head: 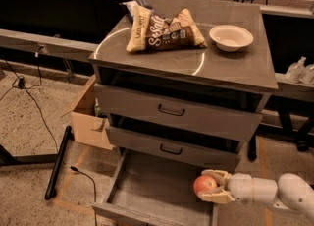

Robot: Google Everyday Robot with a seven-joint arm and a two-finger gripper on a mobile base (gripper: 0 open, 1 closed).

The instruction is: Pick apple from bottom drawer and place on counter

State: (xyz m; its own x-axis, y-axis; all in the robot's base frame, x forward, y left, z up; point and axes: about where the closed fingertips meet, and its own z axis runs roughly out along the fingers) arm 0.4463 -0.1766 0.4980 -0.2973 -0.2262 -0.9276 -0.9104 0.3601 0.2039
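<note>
Gripper [209, 186] clasps apple [204, 184] at bottom drawer [156, 191]

Dim warm light; pincer [208, 186] clasps apple [204, 183], lower right

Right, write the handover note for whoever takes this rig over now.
Gripper: shut on the apple, low at the right edge of the drawer.
Drawer: pulled open; nothing else seen on its floor.
Counter: holds snack bags and a bowl; the apple is not on it yet.
Done: drawer open, apple grasped.
Left: raise the apple to the counter, set it down, let go.
</note>
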